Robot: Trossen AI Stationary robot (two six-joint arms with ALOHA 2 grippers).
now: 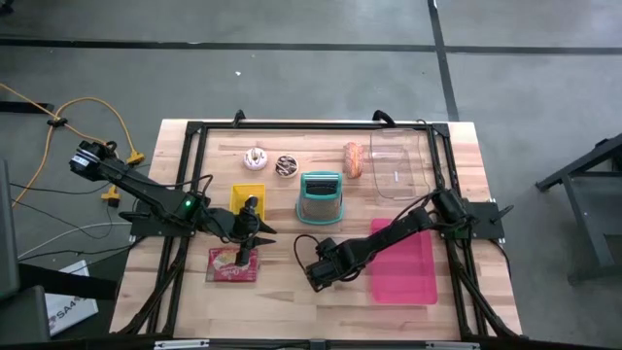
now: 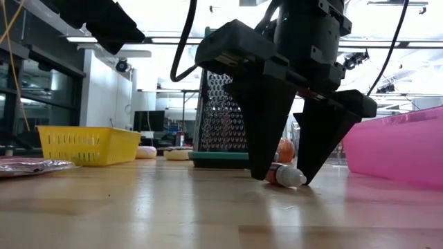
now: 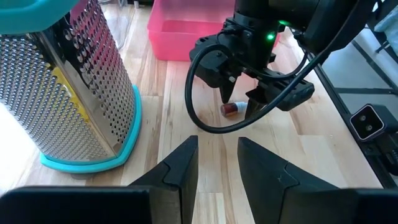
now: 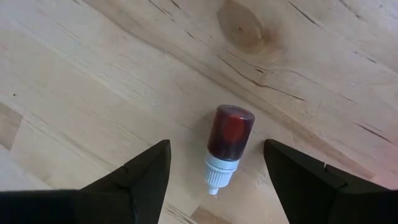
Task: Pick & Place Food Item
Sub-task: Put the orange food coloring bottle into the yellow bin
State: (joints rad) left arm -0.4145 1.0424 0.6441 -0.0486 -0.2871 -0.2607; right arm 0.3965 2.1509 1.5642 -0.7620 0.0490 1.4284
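Right end effector [image 2: 287, 178]: pointed almost straight down at the light wooden table [image 1: 282, 292], its two dark fingers spread apart, one on each side of the small bottle; tips look down at or just off the wood, neither finger plainly touching the bottle.
Task's thing: a small dropper-style bottle with dark red contents and a white cap [image 4: 227, 144], lying on its side on bare table between the fingers, just beside the shallow pink plastic tray [image 1: 408, 272].
Left end effector [image 3: 217, 163]: waiting above the table beside the steel box grater with a teal base [image 3: 68, 93], aimed toward the right arm; fingers a little apart, nothing between them.
Step in hand, as I judge it: closing on the bottle, before any lift.
Doing it well: the bottle sits nearer one finger than the other, so centre it in the gap first or the first finger to touch will roll it away. Close across the red body, not the tapered white cap, which would squeeze out. Keep the tips low so they catch the widest part. Close slowly, then lift straight up.
Likely drop spot: the pink tray close by looks probable, though the task does not name one.
Risk: a round, smooth, light bottle may spin or skid on the wood.
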